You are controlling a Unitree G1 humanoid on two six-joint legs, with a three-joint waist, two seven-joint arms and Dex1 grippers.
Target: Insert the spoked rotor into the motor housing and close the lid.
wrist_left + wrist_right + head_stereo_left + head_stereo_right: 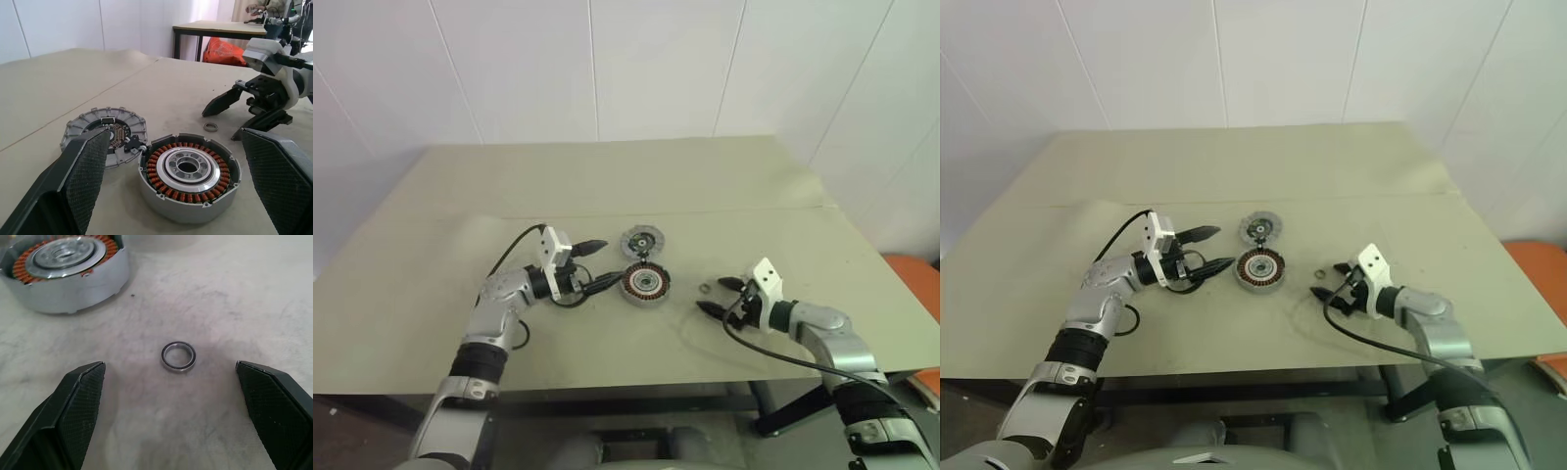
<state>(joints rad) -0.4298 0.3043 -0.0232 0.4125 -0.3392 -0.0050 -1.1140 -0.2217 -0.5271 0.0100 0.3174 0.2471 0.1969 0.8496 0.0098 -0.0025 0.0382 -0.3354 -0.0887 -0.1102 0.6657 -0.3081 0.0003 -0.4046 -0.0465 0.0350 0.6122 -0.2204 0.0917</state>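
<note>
At the centre of the left eye view the spoked rotor (645, 284) already sits inside the motor housing (161, 201), and the lid (641, 240) lies flat on the table (607, 176) just above and touching it, so closing is still to come. The left gripper (597, 264), level and pointing right with its 2 fingers spread wide and empty, lies just left of both and is clearly nearer. The right gripper (722, 297), lower right, tilts down, open and empty around a small metal ring (178, 356).

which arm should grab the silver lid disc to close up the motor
Left. The open left gripper sits right beside the flat silvery lid disc; the right gripper hangs over a small metal ring, farther away.
</note>
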